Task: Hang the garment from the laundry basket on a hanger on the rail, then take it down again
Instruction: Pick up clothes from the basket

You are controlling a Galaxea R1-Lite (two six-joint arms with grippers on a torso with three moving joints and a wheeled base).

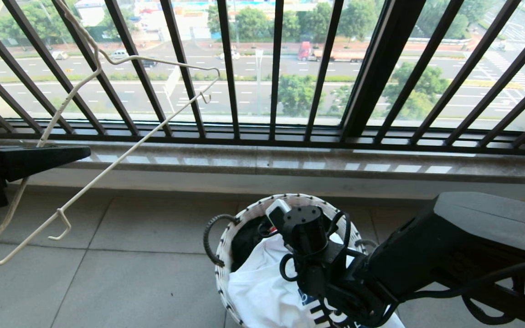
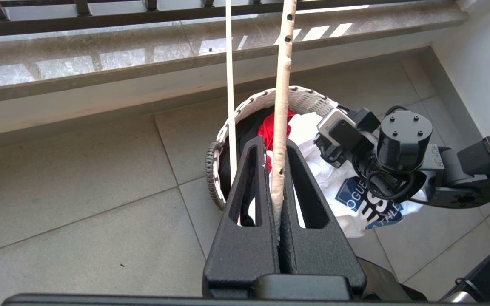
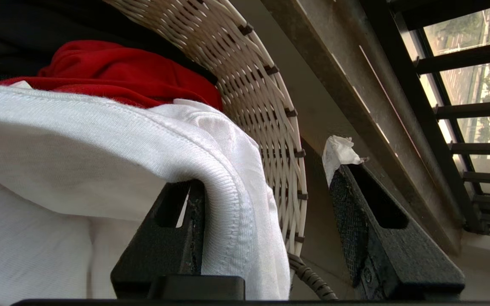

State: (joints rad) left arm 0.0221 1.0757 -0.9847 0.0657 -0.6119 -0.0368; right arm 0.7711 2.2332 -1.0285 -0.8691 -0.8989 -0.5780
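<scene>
**Right hand straddles the shirt's edge in the basket**

At six o'clock, the right hand [image 3: 266, 187] reaches into the laundry basket [image 1: 244, 218], jaws apart around the garment [image 3: 100, 140] hem, ready to pinch. At nine o'clock, the left hand [image 2: 277, 170] clamps the hanger [image 1: 107, 168] aloft, kept ready for dressing.

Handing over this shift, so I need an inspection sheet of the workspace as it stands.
Surface: grey tiled floor.
Job's things: white T-shirt heaped in the laundry basket; hanger off the rail.
Clutter: red garment and black garment in the basket.
Grippers: left gripper shut on the hanger; right gripper open astride the T-shirt's hem and the basket wall.
Cables: black loops on the right wrist.
Surroundings: stone sill, barred window railing.
</scene>
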